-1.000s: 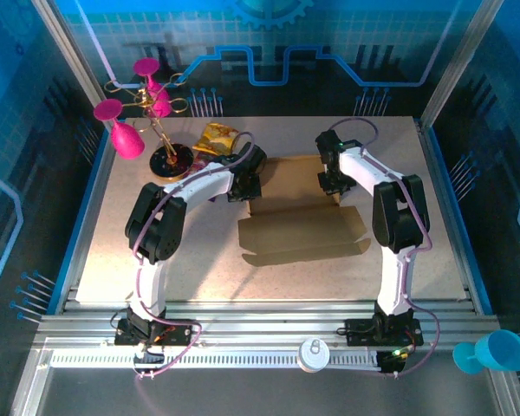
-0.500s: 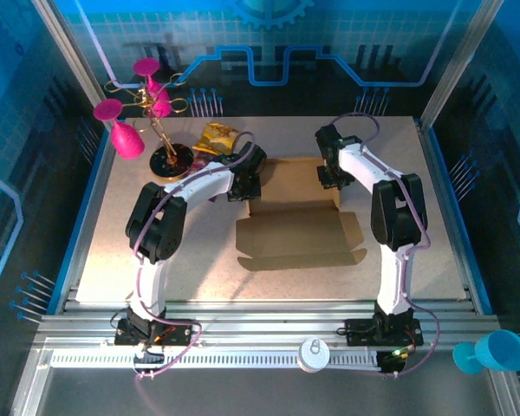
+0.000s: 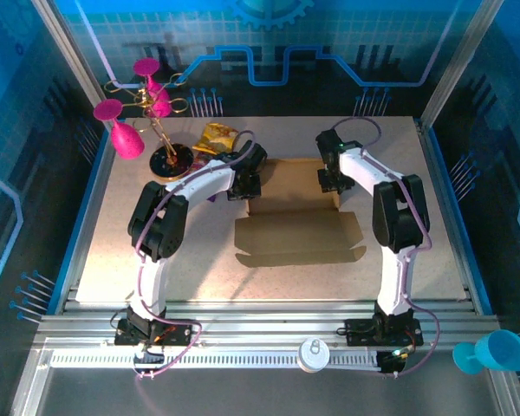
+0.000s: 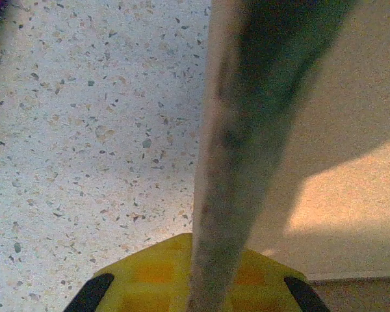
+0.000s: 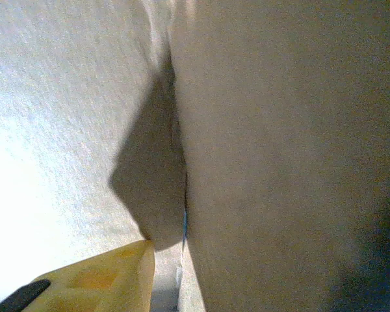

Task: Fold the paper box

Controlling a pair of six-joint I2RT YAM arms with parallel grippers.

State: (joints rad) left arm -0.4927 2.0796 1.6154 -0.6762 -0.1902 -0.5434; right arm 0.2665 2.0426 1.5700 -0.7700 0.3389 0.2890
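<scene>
Speckled table (image 3: pixel 208 277) inside a blue-panelled enclosure. Pink goblets (image 3: pixel 126 139) on a gold stand, far left; contents not visible. Yellow snack packet (image 3: pixel 215 137) just beside them. Left gripper (image 3: pixel 243 186): pinched narrow on a left flap of the paper box (image 3: pixel 295 234). Box: brown, mid-table, between both arms. Right gripper (image 3: pixel 331 184): against the box's far right side, part open. Teal cup (image 3: pixel 492 351): near right, off the table.

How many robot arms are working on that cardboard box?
2. The left arm reaches to the paper box's far left corner, the right arm to its far right corner.
</scene>
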